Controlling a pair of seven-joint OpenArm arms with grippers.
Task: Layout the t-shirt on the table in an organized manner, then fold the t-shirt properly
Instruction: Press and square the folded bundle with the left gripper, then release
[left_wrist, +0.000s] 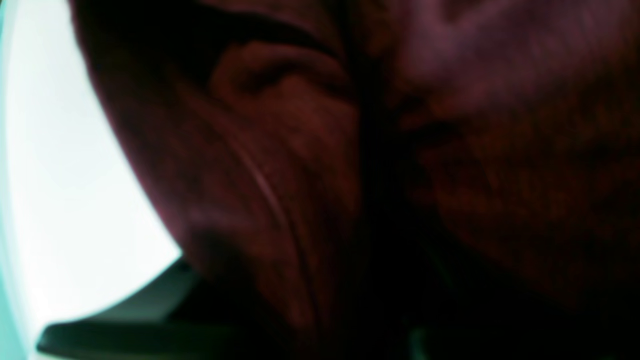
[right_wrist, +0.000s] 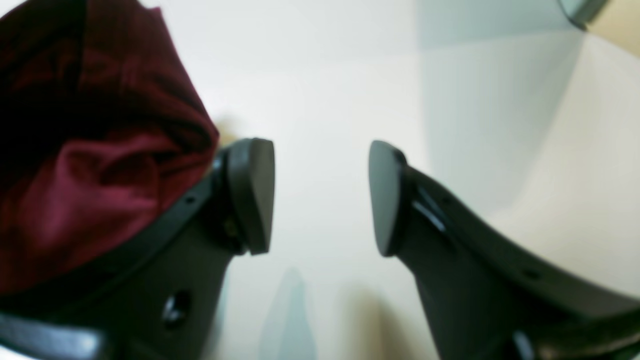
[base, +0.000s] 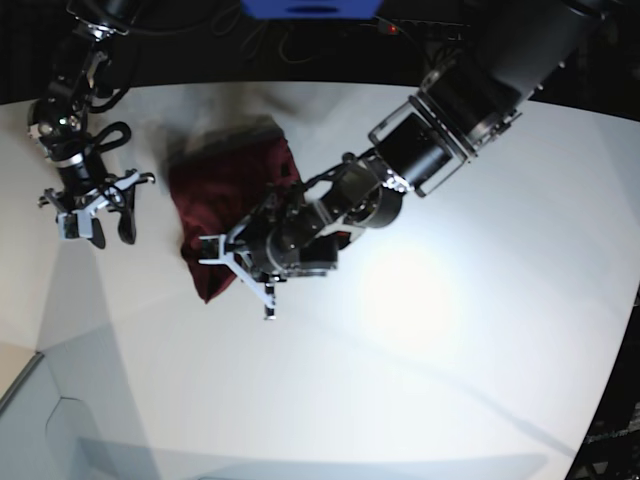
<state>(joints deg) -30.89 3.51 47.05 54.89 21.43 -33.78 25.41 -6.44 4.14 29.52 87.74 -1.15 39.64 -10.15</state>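
Observation:
The dark maroon t-shirt (base: 228, 195) lies bunched in a wrinkled heap on the white table (base: 470, 380), left of centre. My left gripper (base: 245, 272) sits at the heap's lower right edge. In the left wrist view the t-shirt (left_wrist: 350, 165) fills nearly the whole frame, pressed close, and only one dark finger (left_wrist: 125, 325) shows, so the jaws look shut on the cloth. My right gripper (right_wrist: 322, 197) is open over bare table with nothing between its pads. The t-shirt (right_wrist: 85, 150) bulges just outside its left finger (right_wrist: 252, 195). In the base view the right gripper (base: 97, 218) stands left of the heap.
The left arm's thick body (base: 440, 130) stretches diagonally from the top right across the table. A grey panel (base: 50, 430) lies at the lower left corner. Dark space and cables (base: 290, 40) lie beyond the table's far curved edge.

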